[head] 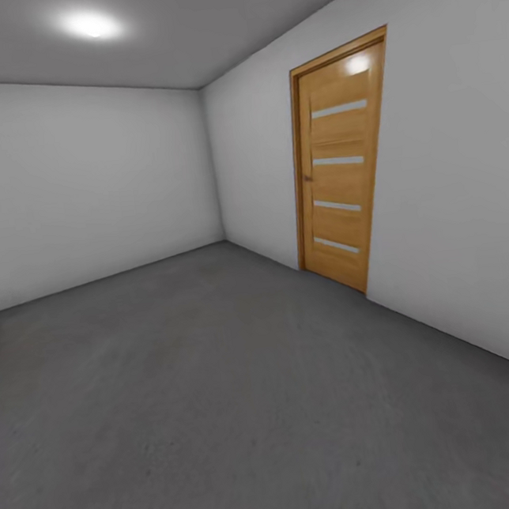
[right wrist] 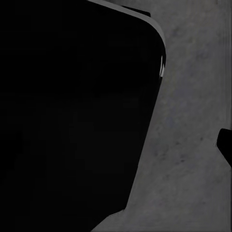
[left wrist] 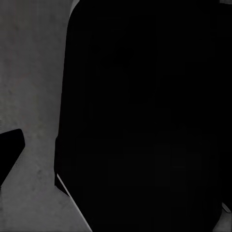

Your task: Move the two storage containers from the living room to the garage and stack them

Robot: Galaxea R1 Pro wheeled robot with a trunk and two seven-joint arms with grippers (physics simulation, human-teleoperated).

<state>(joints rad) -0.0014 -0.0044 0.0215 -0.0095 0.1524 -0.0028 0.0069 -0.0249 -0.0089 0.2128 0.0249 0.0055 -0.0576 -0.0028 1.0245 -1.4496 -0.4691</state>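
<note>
Tool state is something we cannot tell on either arm: in the left wrist view a large black rounded mass [left wrist: 145,121] blocks most of the frame, and in the right wrist view a similar black rounded shape [right wrist: 72,116] does the same, so neither the fingers nor anything they might hold can be made out. Beside both dark shapes we see the dark grey, mottled concrete floor [right wrist: 193,96], which in the head view spreads across the whole lower half of the frame [head: 226,409]. That view looks into a bare room with plain grey-white walls [head: 79,188], a round ceiling light [head: 89,24] at upper left, and a closed light-wood door with four narrow horizontal glass strips [head: 343,164] at right of centre. We judge this room to be the garage, so the step in hand looks like travel through it, either arriving with a load or heading off for one. As for the two red-orange rectangular plastic storage containers, we cannot say where they sit. The next move calls for bringing them into sight, by tipping the head down or turning the base, before anything is set down or stacked.
</note>
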